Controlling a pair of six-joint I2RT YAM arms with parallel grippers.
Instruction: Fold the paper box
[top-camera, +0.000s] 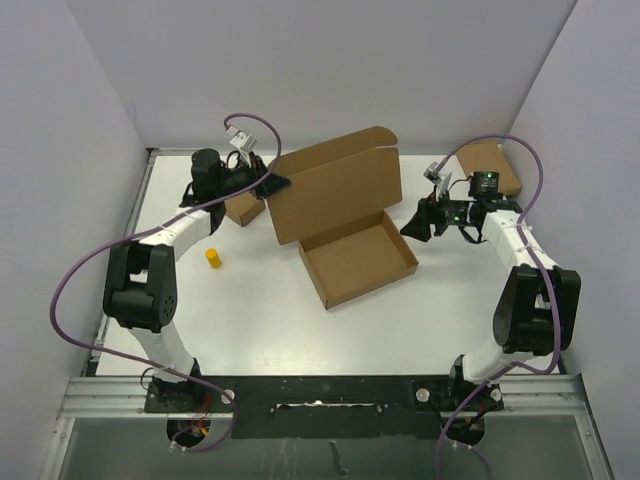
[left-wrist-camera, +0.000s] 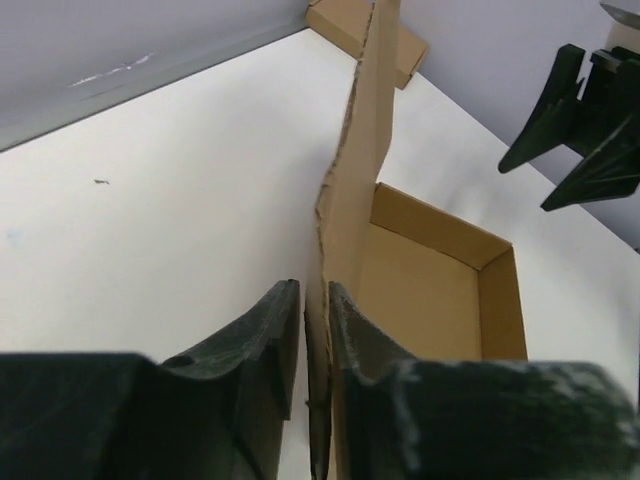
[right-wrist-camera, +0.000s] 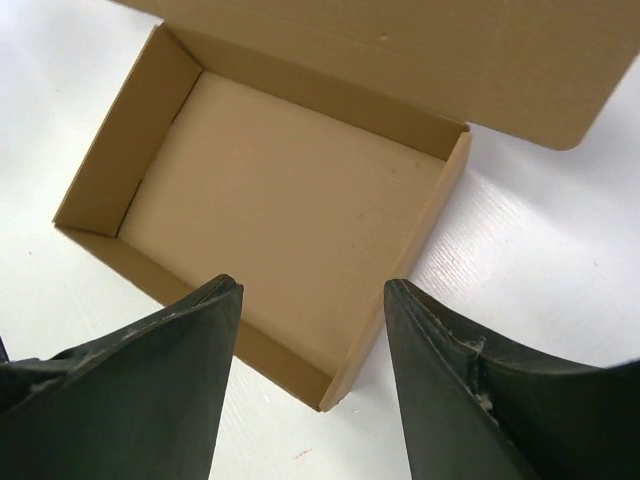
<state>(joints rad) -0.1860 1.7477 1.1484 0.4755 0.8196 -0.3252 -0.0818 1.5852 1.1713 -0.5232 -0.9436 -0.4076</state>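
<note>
The paper box sits at the centre of the top view on the white table. Its tray is formed, with 4 walls up and the inside open. The lid panel stands raised along the tray's upper-left side.

The left gripper is clamped on the lid's left edge, above and left of centre. In its wrist view the 2 dark fingers pinch the cardboard sheet between them. The right gripper hangs just off the tray's right corner, jaws spread wide with nothing between them. Its wrist view looks down into the tray.

Around the box:
- 1 small cardboard box lies just left of the lid, partly hidden under the left arm.
- A second cardboard box sits at the upper right, behind the right arm.
- A small yellow object stands left of the tray, apart from it.
</note>
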